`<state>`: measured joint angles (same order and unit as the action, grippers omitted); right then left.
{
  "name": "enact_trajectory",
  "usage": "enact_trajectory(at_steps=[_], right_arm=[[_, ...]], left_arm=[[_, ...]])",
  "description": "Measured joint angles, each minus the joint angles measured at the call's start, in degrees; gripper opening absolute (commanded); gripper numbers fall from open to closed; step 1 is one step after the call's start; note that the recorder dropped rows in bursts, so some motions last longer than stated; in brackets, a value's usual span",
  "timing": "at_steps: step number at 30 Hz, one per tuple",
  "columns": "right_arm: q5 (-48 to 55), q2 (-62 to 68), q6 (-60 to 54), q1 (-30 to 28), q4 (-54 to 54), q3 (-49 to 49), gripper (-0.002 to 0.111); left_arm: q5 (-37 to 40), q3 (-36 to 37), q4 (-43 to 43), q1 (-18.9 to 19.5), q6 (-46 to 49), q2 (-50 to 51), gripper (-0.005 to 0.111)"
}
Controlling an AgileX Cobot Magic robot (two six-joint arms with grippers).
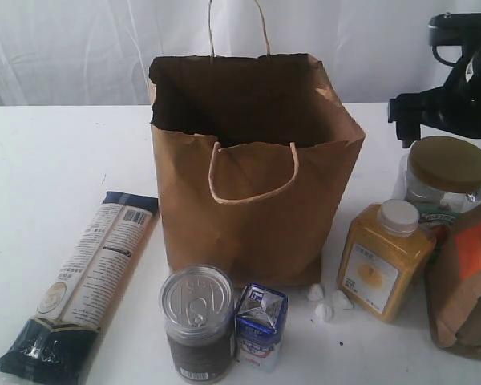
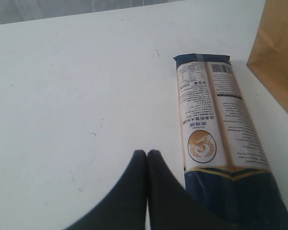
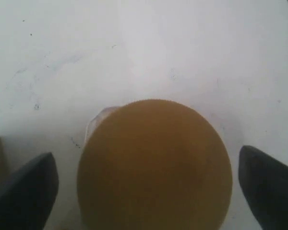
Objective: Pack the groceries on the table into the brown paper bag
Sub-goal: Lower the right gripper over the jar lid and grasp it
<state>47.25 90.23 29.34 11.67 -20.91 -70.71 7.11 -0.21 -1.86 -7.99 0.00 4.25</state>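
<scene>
The brown paper bag [image 1: 256, 184] stands open and upright mid-table. A long navy-cream packet [image 1: 84, 281] lies flat to its left. In front stand a silver-topped can [image 1: 196, 321] and a small blue-white carton [image 1: 260, 325]. On the right are the yellow-grain bottle [image 1: 385, 261], the gold-lidded clear jar [image 1: 447, 180] and the brown pouch [image 1: 469, 277]. My right gripper [image 3: 146, 153] hangs open above the jar's gold lid [image 3: 153, 165], a finger on each side, not touching it. My left gripper [image 2: 147, 153] is shut and empty over the table [image 2: 62, 96], beside the packet [image 2: 216, 124].
A few small white lumps [image 1: 325, 303] lie on the tabletop between the bag and the bottle. A corner of the bag [image 2: 278, 48] shows in the left wrist view beyond the packet. The black right arm [image 1: 457, 88] hangs over the back right. A white curtain hangs behind.
</scene>
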Motion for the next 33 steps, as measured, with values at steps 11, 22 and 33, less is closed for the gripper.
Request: enact_trajectory(at_steps=[11,22,33], right_arm=[[-1.18,3.44,-0.57,0.00,-1.78,0.00,0.094],[-2.03,3.68,-3.54,-0.34,-3.76,0.00,0.094],[0.70,3.08,-8.00,-0.34,-4.13,0.00,0.094]], left_arm=[[0.00,0.00,0.00,0.00,0.00,0.00,0.000],[0.00,0.00,0.00,0.00,0.00,0.00,0.000],[0.00,0.00,0.00,0.00,0.00,0.00,0.000]])
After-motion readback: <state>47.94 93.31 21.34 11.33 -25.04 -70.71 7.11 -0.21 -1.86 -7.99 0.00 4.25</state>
